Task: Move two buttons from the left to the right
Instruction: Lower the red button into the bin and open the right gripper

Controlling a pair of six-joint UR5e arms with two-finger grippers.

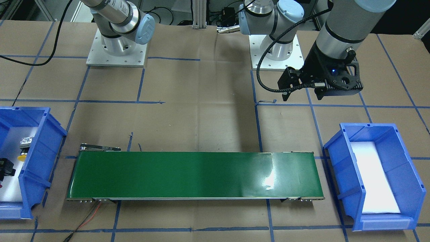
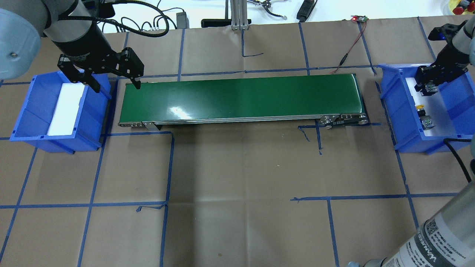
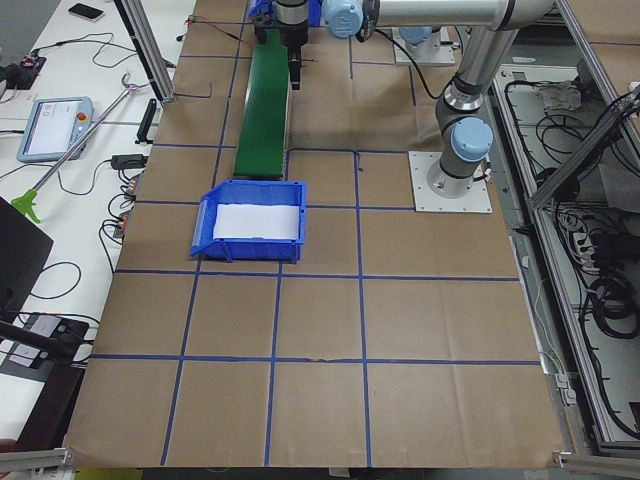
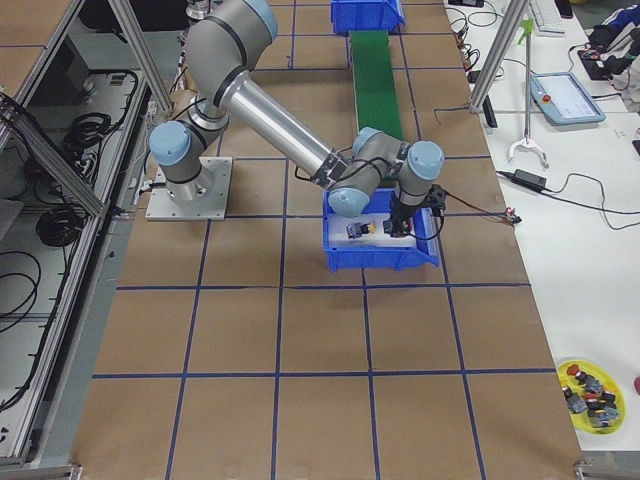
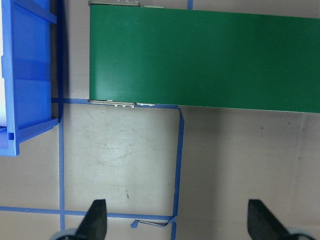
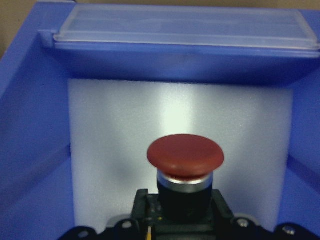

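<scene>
So the right gripper (image 2: pixel 427 84) is down in the drop-off bin (image 2: pixel 389 100), just past the end of the conveyor belt (image 2: pixel 241 96) on the robot's right. On the wrist cam it looks clamped on the red button (image 6: pixel 185 165), with the cap pointing away toward the white foam pad (image 6: pixel 115 130). The grip point sits at the very bottom of that frame, so I can't tell if it's on the barrel or the block. The yellow button (image 2: pixel 424 115) lies on the same foam just beside the gripper, about as far from the belt but a bit more toward the robot. The left gripper (image 5: pixel 180 224) hangs in the air near the belt's opposite end, slightly to the robot's side of it as far as I can tell. Its jaws are spread wide with nothing between them, and the supply bin (image 2: pixel 28 111) is just beyond that end. For doing the place well, I'd go straight down first. Keep the whole button clear of the bin wall facing the belt, and don't drift toward the yellow one. A mushroom cap on a round barrel probably wants to swivel in the fingers, so keep the lowering gentle. Set it low on the foam, ideally with the square block resting flat so it can't roll. Only let go once it's touching.
</scene>
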